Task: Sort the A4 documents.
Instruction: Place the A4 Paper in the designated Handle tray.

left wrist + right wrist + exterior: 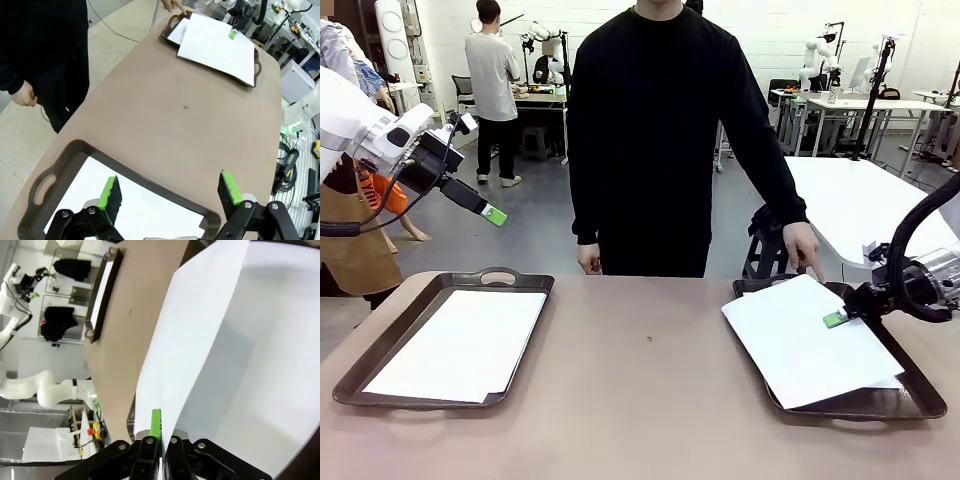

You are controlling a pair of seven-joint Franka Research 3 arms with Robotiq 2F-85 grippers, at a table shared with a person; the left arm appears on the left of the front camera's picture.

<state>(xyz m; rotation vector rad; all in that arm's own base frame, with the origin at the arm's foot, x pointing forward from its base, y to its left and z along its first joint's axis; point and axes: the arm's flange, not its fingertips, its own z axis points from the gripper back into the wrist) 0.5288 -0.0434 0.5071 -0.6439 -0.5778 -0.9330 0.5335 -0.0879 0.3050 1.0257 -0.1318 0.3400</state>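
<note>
A white A4 document [460, 345] lies flat in the left dark tray [390, 345]. My left gripper [492, 214] hangs open high above that tray's far end; in the left wrist view its green pads [112, 192] stand wide apart over the tray's sheet [150, 212]. More A4 documents [810, 345] lie skewed in the right tray [910, 395], the top one overhanging the tray's left rim. My right gripper [835, 318] is shut above the tray, with that top sheet's lifted edge pinched in its fingers.
A person in black stands at the far side, one hand [803, 245] on the right tray's far edge and the other hand [588, 260] hanging by the table. Bare brown table [640, 380] lies between the trays. A white table [860, 200] stands behind at right.
</note>
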